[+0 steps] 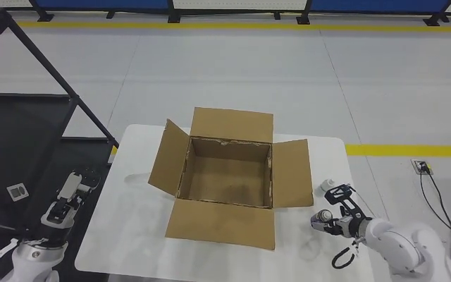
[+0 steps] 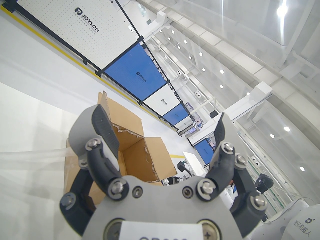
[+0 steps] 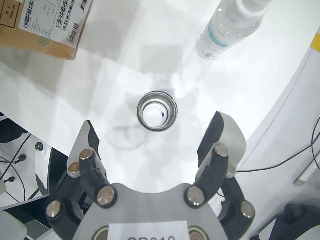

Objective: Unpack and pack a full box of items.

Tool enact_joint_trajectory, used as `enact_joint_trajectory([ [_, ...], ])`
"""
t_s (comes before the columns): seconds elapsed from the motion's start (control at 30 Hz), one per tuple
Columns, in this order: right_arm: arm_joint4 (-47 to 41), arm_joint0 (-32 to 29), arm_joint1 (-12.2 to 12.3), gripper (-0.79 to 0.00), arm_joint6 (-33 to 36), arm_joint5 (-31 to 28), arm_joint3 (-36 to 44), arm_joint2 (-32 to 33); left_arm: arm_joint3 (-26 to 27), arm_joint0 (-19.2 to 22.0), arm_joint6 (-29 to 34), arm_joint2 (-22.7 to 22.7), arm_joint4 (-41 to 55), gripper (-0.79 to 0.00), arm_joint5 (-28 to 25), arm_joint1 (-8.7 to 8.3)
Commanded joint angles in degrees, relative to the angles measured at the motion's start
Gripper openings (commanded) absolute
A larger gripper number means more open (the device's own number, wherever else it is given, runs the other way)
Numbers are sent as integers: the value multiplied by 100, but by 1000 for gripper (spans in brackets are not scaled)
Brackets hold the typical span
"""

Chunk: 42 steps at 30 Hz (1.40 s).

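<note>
An open cardboard box [image 1: 227, 176] stands in the middle of the white table [image 1: 141, 211], all flaps folded out, and its inside looks bare. Right of the box stand a small metal can [image 1: 323, 216] and a clear bottle [image 1: 325, 185] with a white cap. My right gripper [image 1: 332, 223] hovers open just over the can [image 3: 157, 113], which is upright and apart from the fingers [image 3: 215, 131]; the bottle [image 3: 232, 23] is beyond it. My left gripper [image 1: 76, 185] is off the table's left edge, open and holding nothing [image 2: 160, 116], pointing toward the box [image 2: 135, 148].
A box flap with printed labels [image 3: 42, 13] lies close to the can. The table's right edge [image 3: 287, 96] runs near the bottle. A black frame [image 1: 70, 99] stands left of the table. Cables [image 1: 430, 190] lie on the floor at right.
</note>
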<state>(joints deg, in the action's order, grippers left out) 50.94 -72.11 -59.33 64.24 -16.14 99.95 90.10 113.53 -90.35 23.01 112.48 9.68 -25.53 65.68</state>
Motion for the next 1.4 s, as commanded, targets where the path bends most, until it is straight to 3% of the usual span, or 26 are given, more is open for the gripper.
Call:
enact_joint_trajectory([
  [0.0, 31, 124, -1, 0, 30, 38, -130, -100, 0, 0, 0, 0, 0, 0, 0, 0],
  [0.1, 63, 303, -4, 0, 64, 124, -306, -237, 0, 0, 0, 0, 0, 0, 0, 0],
  [0.17, 87, 397, -2, -203, 117, 161, -412, -306, 0, 0, 0, 0, 0, 0, 0, 0],
  [0.2, 88, 438, -1, -369, 138, 174, -447, -336, 0, 0, 0, 0, 0, 0, 0, 0],
  [0.33, 72, 513, 9, -650, 184, 173, -524, -406, 0, 0, 0, 0, 0, 0, 0, 0],
  [0.37, 74, 518, 13, -757, 190, 172, -526, -416, 0, 0, 0, 0, 0, 0, 0, 0],
  [0.4, 61, 517, 16, -785, 196, 167, -521, -427, 0, 0, 0, 0, 0, 0, 0, 0],
  [0.8, -119, 264, 90, -785, 36, 387, -29, -69, 0, 0, 0, 0, 0, 0, 0, 0],
  [1.07, -611, -487, 137, -785, -427, 1263, 1563, 1167, 0, 0, 0, 0, 0, 0, 0, 0],
  [1.17, -788, -720, 134, -785, -693, 1301, 2129, 1437, 0, 0, 0, 0, 0, 0, 0, 0],
  [1.37, -1428, -504, 103, -785, -1221, 1582, 2649, 1318, 0, 0, 0, 0, 0, 0, 0, 0],
])
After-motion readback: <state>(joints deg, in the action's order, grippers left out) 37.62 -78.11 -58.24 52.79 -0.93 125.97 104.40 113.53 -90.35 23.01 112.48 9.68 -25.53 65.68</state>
